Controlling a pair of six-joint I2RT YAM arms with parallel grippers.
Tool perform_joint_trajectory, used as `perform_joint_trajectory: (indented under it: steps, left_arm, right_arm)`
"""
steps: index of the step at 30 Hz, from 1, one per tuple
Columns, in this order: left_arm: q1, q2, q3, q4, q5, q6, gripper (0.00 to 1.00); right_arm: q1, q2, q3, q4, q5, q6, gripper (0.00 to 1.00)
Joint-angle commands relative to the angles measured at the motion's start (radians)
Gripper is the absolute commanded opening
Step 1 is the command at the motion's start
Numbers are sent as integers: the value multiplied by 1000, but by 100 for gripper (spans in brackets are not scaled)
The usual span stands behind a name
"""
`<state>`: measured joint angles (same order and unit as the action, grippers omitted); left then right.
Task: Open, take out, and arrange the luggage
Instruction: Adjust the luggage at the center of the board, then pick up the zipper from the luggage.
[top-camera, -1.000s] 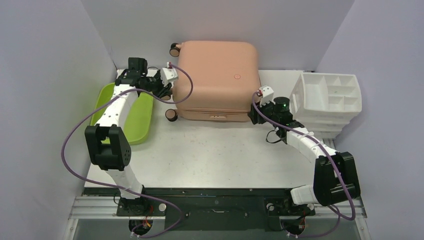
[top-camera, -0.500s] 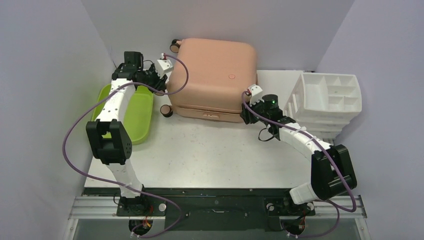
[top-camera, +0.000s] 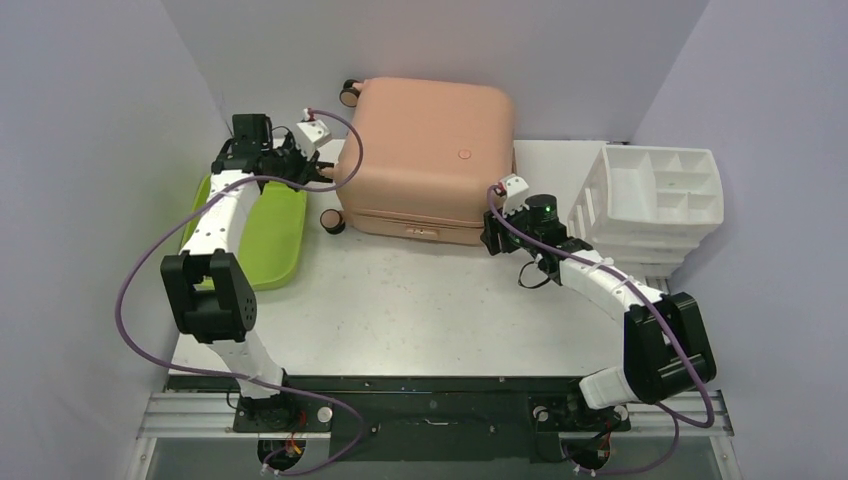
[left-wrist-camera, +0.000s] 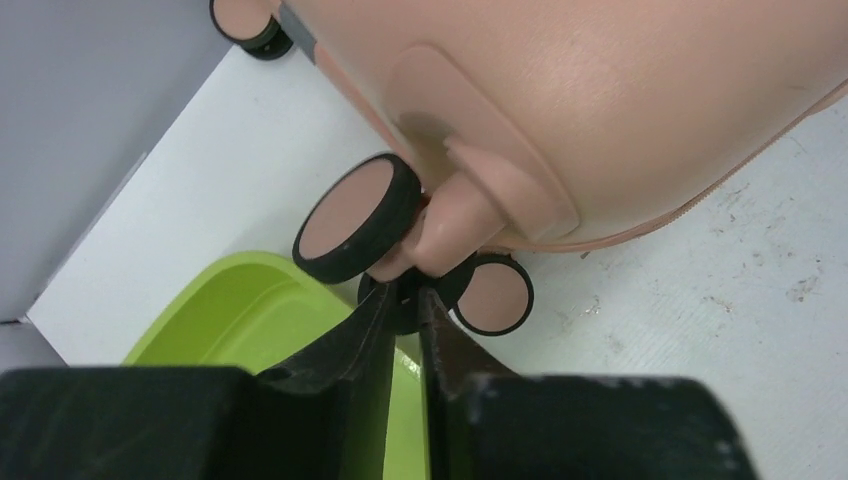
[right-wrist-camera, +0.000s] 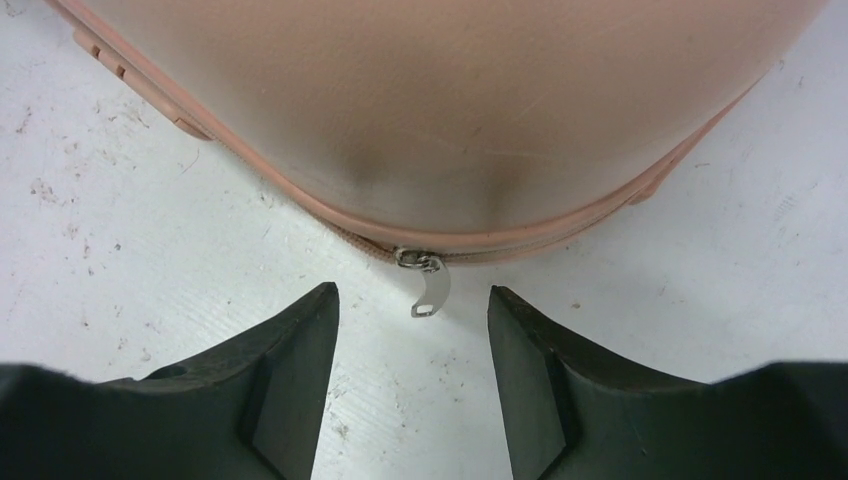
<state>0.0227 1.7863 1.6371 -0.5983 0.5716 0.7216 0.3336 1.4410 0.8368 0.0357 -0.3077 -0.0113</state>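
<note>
Shifted left along with both arms: one salmon-pink suitcase (top-camera: 430, 155), zipped shut, lying flat at the far side of the table (top-camera: 420, 310).
Right gripper (right-wrist-camera: 410, 292) stands open astride the single steel zipper pull (right-wrist-camera: 428, 290) at the near right corner, not touching it. The shell is smooth and rounded, with one small round logo (top-camera: 464, 154). Left gripper (left-wrist-camera: 405, 290) is nearly closed at a wheel (left-wrist-camera: 355, 218); whether it pinches, I cannot tell. Three wheels show.

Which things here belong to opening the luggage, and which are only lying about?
Job: luggage; its zipper pull; left tool at a caster wheel; right tool, open, facing the pull.
Lying about: green tub; white organizer.
</note>
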Motion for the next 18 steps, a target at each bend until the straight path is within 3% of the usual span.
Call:
perform_joint_trajectory:
  steps: [1, 5, 8, 10, 18]
  left_arm:
    - [28, -102, -40, 104, 21, -82, 16]
    - [6, -147, -45, 107, 114, -136, 35]
    - [-43, -183, -82, 120, 131, -153, 60]
    - [-78, -219, -121, 149, 129, -158, 68]
    - [-201, -274, -206, 236, 96, -176, 76]
  right_arm:
    - [-5, -46, -26, 52, -16, 39, 53]
    - [-15, -14, -66, 154, -80, 150, 55]
    - [-27, -22, -148, 305, -106, 205, 55]
    - [-32, -38, -204, 402, -98, 218, 56]
    - [-42, 7, -229, 519, -23, 266, 53]
